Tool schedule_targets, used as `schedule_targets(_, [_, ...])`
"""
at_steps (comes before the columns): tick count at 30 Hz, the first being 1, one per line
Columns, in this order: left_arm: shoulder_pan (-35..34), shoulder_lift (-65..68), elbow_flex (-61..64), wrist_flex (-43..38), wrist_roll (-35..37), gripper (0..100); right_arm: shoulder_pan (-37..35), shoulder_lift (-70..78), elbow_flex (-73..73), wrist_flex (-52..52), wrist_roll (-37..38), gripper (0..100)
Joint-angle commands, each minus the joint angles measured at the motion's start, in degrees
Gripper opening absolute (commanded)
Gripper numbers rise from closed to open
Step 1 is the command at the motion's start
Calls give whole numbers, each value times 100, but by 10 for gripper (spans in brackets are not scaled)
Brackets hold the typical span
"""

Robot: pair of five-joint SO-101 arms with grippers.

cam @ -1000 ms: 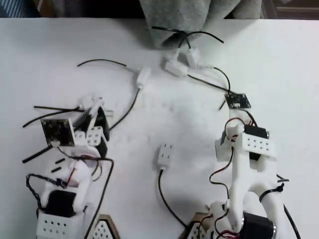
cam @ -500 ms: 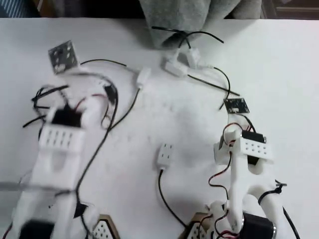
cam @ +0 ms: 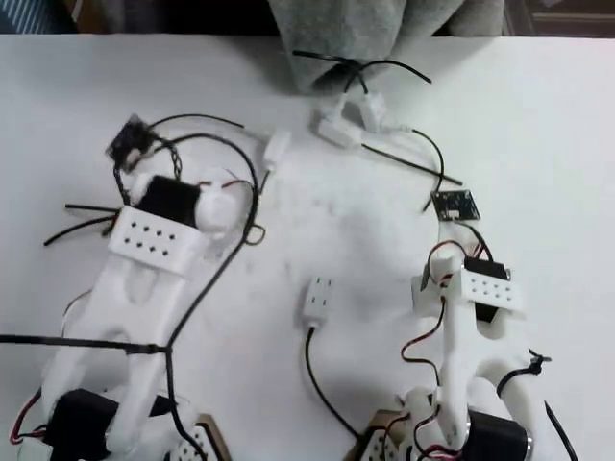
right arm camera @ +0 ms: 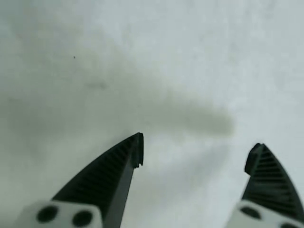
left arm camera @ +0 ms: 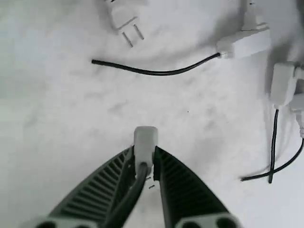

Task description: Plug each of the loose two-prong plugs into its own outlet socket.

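Observation:
My left gripper is shut on a small white plug, whose black cord runs back between the fingers. Beyond it on the table lie a white two-prong plug with bare prongs and a white connector on a curved black cord. From above, the left arm stretches over the left half of the table. A white outlet socket sits at the centre, another with a plug in it farther back. My right gripper is open over bare table.
A tangle of white plugs and black cords lies at the far middle, below a grey cloth. Loose black cord ends lie at the left. The right arm stands at the near right.
The left arm unfolded from the near left, swung out toward the far left, then drew back a little rightward. The right arm barely shifted toward the near edge.

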Motion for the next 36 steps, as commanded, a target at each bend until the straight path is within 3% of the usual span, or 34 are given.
schedule_targets(1, [101, 13, 229, -396, 659, 24, 40, -145, 35, -242, -35, 334])
schedule_targets(7, [743, 22, 615, -905, 1196, 24, -4, -145, 149, -453, -35, 334])
schedule_targets(12, [884, 57, 651, -1169, 1477, 24, -224, -145, 299, -620, -35, 334])
schedule_targets(18, [1068, 1200, 255, -1275, 1495, 24, -259, -145, 325, -664, -44, 333])
schedule_targets(25, [1807, 2870, -1591, 26, 2031, 24, -259, -145, 334, -716, -44, 333])
schedule_targets(32, [2105, 3934, -3244, 1380, 2620, 24, -259, -145, 343, -716, -44, 333])
schedule_targets(36, [2149, 4418, -3824, 1697, 2725, 24, -259, -145, 343, -716, -44, 333])
